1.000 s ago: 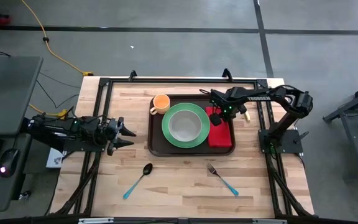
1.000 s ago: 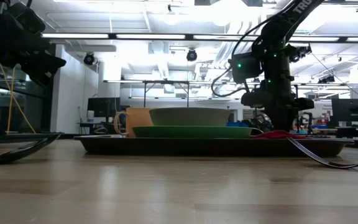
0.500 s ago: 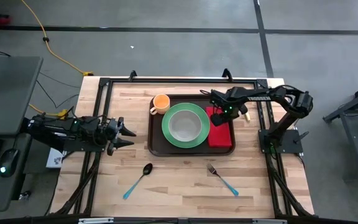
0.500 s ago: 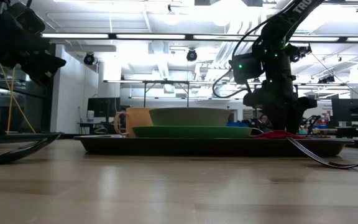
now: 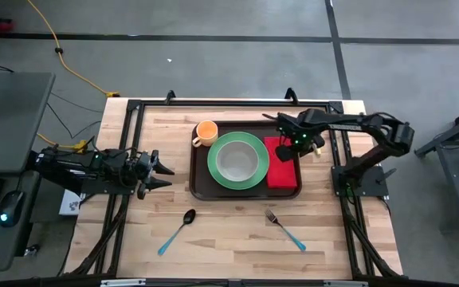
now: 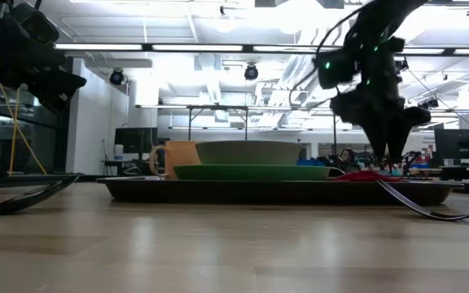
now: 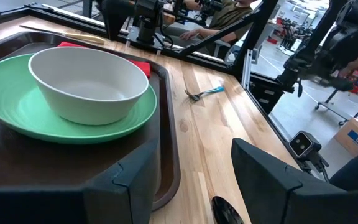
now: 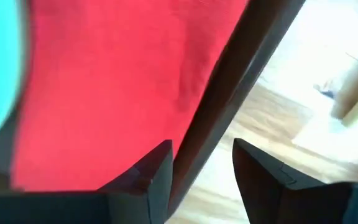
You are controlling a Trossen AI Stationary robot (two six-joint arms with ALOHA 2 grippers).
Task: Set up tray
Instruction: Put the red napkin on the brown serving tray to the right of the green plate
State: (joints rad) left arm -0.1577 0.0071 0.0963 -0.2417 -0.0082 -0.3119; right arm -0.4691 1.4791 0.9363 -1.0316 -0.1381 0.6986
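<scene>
- the right gripper [image 5: 281, 121] is seen parted and empty, raised above the red napkin [image 5: 282, 163], which lies below its jaws on the tray [image 5: 199, 190].
- napkin placement is judged finished; next, the fork [image 5: 285, 229] calls for a reach, well away from the jaws.
- the left gripper [image 5: 166, 175] waits spread, beside the tray.

From table height, long ceiling lights [image 6: 218, 47] glare white behind me, so my arms and the tray [image 6: 275, 190] show as dark backlit shapes, while from above the wooden table [image 5: 229, 231] is evenly lit with only soft, short shadows. Past my right jaws everything is smeared with blur: the red napkin [image 8: 123, 81] is a flat patch and the wood beyond burns out to white. Past my left jaws the bowl [image 7: 89, 81] is sharp, with a faint sheen.
</scene>
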